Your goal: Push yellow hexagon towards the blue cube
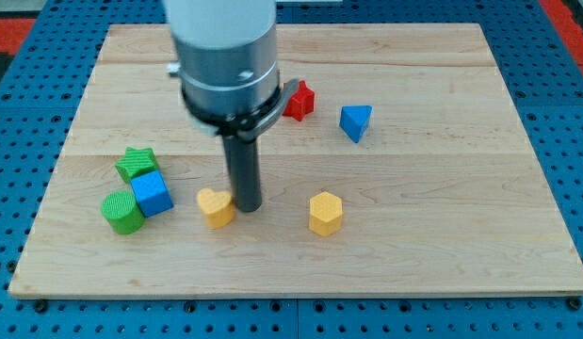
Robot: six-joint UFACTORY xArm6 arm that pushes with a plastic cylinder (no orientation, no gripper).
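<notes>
The yellow hexagon sits on the wooden board, right of centre toward the view's bottom. The blue cube is at the view's left, between a green star above it and a green cylinder at its lower left. My tip rests on the board between a yellow heart and the yellow hexagon. It touches or nearly touches the heart's right side and stands well left of the hexagon.
A red star lies partly behind the arm's grey body near the view's top. A blue triangular block lies right of it. A blue pegboard surface surrounds the board.
</notes>
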